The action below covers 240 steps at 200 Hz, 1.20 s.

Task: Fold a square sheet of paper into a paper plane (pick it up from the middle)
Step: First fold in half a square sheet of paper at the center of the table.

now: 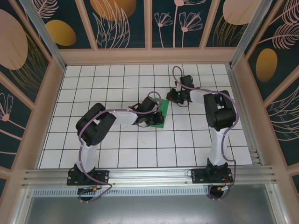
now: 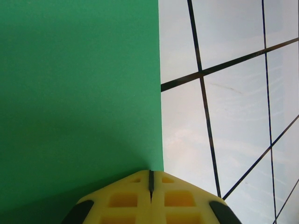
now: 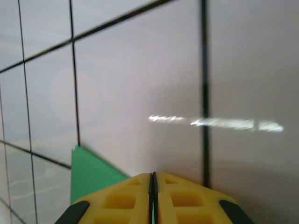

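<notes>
At the near edge of the surface, a metal rail carries the two arm bases side by side. From there the left arm bends up and reaches inward toward the centre, while the right arm rises and turns back toward the middle from the right.

Near the middle of the white, black-gridded surface lies the square sheet of paper, bright green and partly covered by the left wrist. The left end effector sits low over the sheet. In the left wrist view its yellow fingers are pressed together, with only a dark seam between them, and the left end effector meets the sheet's straight right edge. The green paper spreads flat to the left and ahead, with bare tiles to the right. I cannot tell whether the paper's edge is nipped in that seam.

Just beyond the sheet's far right corner sits the right end effector. In its own wrist view the yellow fingers are likewise together, and the right end effector stands over the tiles. A pointed green corner of the paper shows to the left and runs behind the fingers; whether they pinch it I cannot tell.

Farthest back, dark wall panels with leaf and flower patterns enclose the surface.
</notes>
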Tool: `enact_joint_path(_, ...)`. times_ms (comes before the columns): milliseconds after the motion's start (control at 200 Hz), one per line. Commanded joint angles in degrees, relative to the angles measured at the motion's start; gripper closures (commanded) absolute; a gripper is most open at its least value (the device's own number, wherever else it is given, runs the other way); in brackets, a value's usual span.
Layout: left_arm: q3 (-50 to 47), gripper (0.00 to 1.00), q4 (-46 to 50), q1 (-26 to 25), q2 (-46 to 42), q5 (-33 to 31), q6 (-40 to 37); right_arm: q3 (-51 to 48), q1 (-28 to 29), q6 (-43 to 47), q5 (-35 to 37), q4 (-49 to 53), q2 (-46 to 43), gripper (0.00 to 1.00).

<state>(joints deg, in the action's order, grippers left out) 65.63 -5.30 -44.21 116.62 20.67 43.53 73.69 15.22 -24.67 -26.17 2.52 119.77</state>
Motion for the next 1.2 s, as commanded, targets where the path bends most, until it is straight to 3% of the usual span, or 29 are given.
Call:
enact_joint_path(0,0.0,0.91,6.1,-0.2,-0.8,-1.5,-2.0,0.2,-1.2,0.9,2.8,-1.3,-3.6,0.89)
enact_joint_path(220,2.6,0.76,3.9,0.2,-6.5,-5.4,-1.3,-8.8,0.2,0.2,3.0,-2.3,-12.0,0.84)
enact_joint_path(405,-1.9,0.65,1.8,3.3,-11.0,-8.8,0.7,-12.1,5.0,-1.1,9.3,-0.1,-15.8,0.8)
enact_joint_path(515,-6.1,0.62,-0.7,6.0,-13.4,-8.9,2.3,-11.3,7.9,-1.7,11.4,0.9,-14.7,0.77)
enact_joint_path(821,-11.4,0.5,-2.4,10.8,-17.3,-10.3,4.2,-9.8,12.5,-2.6,8.7,0.6,-8.0,0.77)
enact_joint_path(996,-12.3,0.45,-2.4,12.6,-18.0,-10.7,4.2,-8.8,13.3,3.0,9.3,2.7,-5.8,0.77)
enact_joint_path(1196,-13.3,0.39,-2.7,14.3,-20.3,-11.2,4.2,-9.1,14.0,16.4,4.9,5.5,-4.2,0.78)
